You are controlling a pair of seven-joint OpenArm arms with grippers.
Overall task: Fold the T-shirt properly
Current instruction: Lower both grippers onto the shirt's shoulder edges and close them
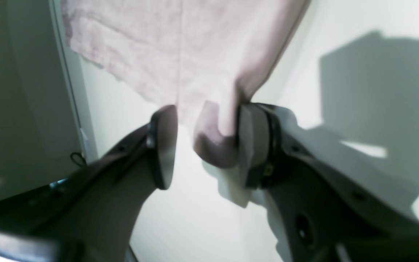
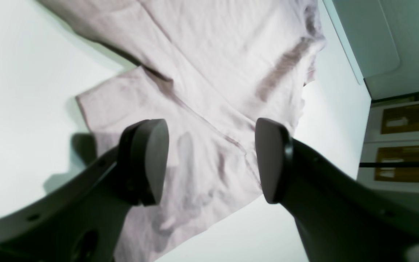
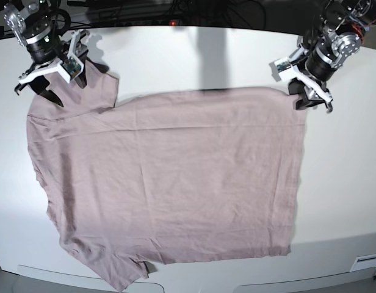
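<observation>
The dusty pink T-shirt [image 3: 176, 183] lies spread flat on the white table, one sleeve at the far left and the other at the near left. My left gripper [image 3: 311, 101] stands at the shirt's far right corner. In the left wrist view the left gripper [image 1: 207, 145] is open, and a curled fold of the T-shirt [image 1: 180, 54] hangs between the jaws, resting against one pad [image 1: 251, 145]. My right gripper [image 3: 69, 90] hovers over the far left sleeve. In the right wrist view the right gripper [image 2: 211, 160] is open above the T-shirt [image 2: 224, 65], holding nothing.
The white table [image 3: 347, 183] runs past the shirt on the right side. Its front edge [image 3: 237, 285] lies close to the near sleeve. Dark cables [image 3: 176, 9] run behind the back edge. Shelves with brown boxes [image 2: 406, 145] stand beyond the table.
</observation>
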